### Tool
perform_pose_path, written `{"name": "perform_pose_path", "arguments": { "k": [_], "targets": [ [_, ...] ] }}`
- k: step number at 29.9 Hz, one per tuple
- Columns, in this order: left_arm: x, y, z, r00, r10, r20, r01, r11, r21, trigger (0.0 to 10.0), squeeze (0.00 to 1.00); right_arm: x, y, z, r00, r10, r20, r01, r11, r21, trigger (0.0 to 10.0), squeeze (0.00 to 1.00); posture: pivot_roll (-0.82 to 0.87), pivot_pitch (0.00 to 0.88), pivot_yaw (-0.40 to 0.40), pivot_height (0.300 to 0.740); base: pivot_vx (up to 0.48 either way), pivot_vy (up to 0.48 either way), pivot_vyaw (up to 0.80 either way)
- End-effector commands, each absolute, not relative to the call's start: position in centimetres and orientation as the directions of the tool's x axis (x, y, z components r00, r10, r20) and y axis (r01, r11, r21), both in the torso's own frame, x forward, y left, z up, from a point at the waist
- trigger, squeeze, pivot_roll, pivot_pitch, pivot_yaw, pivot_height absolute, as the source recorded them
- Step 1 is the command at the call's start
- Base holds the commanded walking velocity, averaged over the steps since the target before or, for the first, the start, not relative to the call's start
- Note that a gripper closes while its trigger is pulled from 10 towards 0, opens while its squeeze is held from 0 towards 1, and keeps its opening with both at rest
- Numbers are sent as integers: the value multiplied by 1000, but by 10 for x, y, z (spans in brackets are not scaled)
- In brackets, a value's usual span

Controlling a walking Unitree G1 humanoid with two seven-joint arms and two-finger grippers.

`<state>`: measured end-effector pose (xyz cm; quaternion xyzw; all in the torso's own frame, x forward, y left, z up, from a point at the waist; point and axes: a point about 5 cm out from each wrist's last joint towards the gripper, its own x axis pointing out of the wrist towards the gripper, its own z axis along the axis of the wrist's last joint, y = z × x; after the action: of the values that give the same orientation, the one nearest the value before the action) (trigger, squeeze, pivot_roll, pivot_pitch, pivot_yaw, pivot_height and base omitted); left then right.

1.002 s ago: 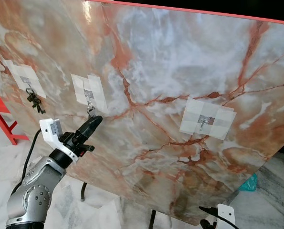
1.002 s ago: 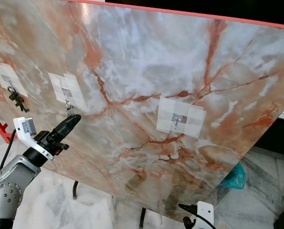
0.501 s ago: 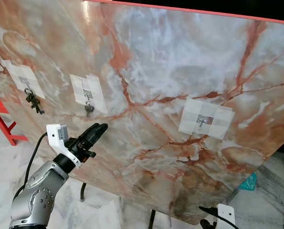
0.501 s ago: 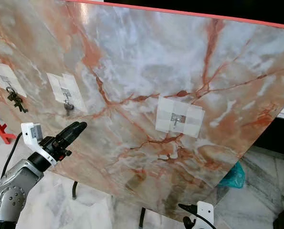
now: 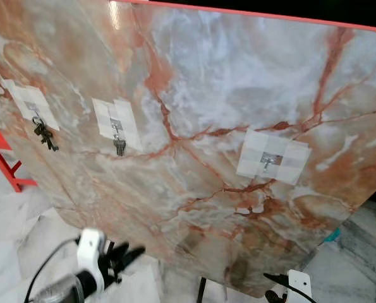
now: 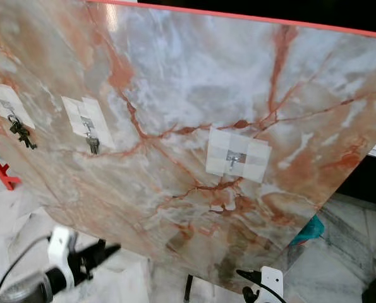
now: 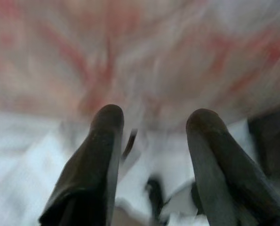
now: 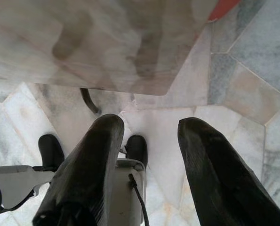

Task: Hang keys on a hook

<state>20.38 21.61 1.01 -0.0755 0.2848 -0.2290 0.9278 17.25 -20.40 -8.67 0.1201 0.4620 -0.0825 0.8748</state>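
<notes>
Marble board (image 5: 238, 113) leans tilted, so hung items dangle free off the taped hooks. Keys (image 5: 119, 146) sit on middle hook (image 5: 116, 126), job looks done. Left gripper (image 5: 127, 255) low, fingers spread, empty. Right gripper (image 8: 149, 169) idle, fingers apart

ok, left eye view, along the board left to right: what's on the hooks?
dark key bunch on the left hook → silver key on the middle hook → bare right hook, nothing hanging on it.
</notes>
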Motion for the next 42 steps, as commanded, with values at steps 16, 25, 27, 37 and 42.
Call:
{"name": "perform_pose_path", "arguments": {
  "k": [16,25,27,37,42],
  "targets": [
    [147,250,-82,506,184,-843,-107,983,150,10000,0,167,-206,-89,529,-55,-847,251,963,94,10000,0,120,56,-26,740,0,0,0],
    [137,240,-92,457,193,-868,-102,981,164,10000,0,165,-206,-90,520,-58,-852,248,965,86,10000,0,119,40,-26,740,0,208,0],
    [135,239,-93,451,190,-872,-95,982,164,10000,0,165,-205,-90,519,-58,-853,248,965,85,10000,0,117,35,-25,740,0,386,0],
    [128,233,-98,430,168,-887,-86,986,145,10000,0,163,-205,-91,517,-59,-854,245,966,81,10000,0,115,16,-22,740,0,467,0],
    [126,231,-99,427,158,-890,-79,987,138,10000,0,163,-205,-91,517,-59,-854,243,967,80,10000,0,115,16,-22,740,0,480,0]
  ]
}}
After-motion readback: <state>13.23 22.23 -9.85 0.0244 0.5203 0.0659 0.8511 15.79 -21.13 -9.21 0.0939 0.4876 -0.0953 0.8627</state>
